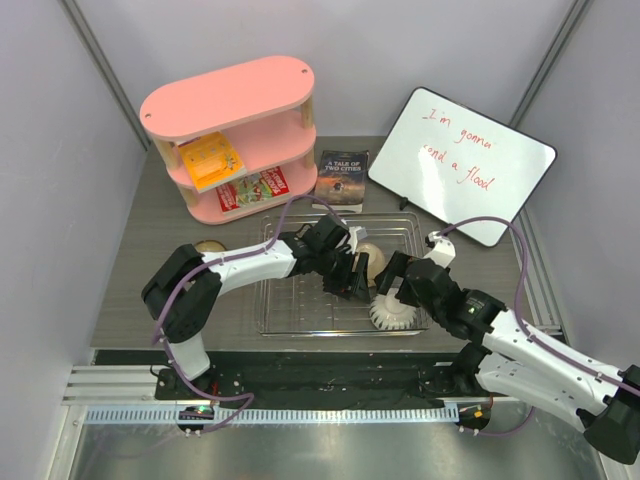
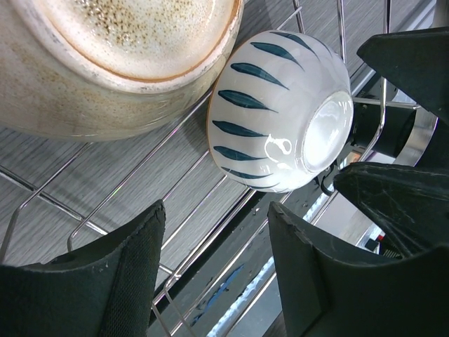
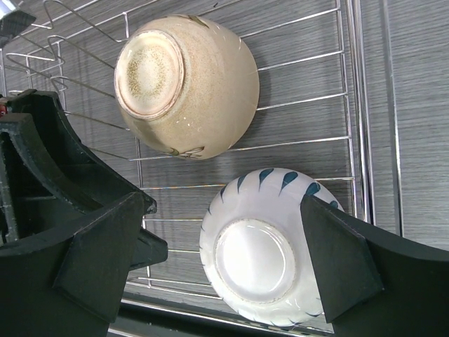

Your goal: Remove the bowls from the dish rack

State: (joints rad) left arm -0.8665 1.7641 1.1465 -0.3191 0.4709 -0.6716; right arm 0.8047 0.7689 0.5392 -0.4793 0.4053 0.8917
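Inspecting the top view from left to right: a tan rounded item [image 1: 210, 245], probably a bowl, sits on the bench [image 1: 130, 250] just outside the left rim of the dish rack [image 1: 290, 310].

The left pincer [image 1: 347, 280] is over the middle of the rack. Its jaws stand apart with nothing between them; in its wrist view only rack bars show in the gap.

The beige bowl [image 3: 189, 84] lies tipped in the rack, foot outward. It is toward the upper right of the rack in the top view and just beside the left pincer.

The white bowl [image 3: 252, 246] lies at the rack's lower right corner, foot ring up toward the right wrist camera.

The right pincer [image 1: 393, 300] straddles the white bowl. Its jaws are open, one finger [image 3: 337, 260] at the bowl's wall and the other standing off with a visible gap.

Finding: the white bowl lies between the right pincer's jaws. From the left pincer it lies ahead and off to the upper right, beyond the fingertips.

Judgement: the right arm is the nearer and better placed. The coming move looks to be closing across the bowl's width and lifting it clear of the bars. There is a risk of slip on the glossy curved wall.
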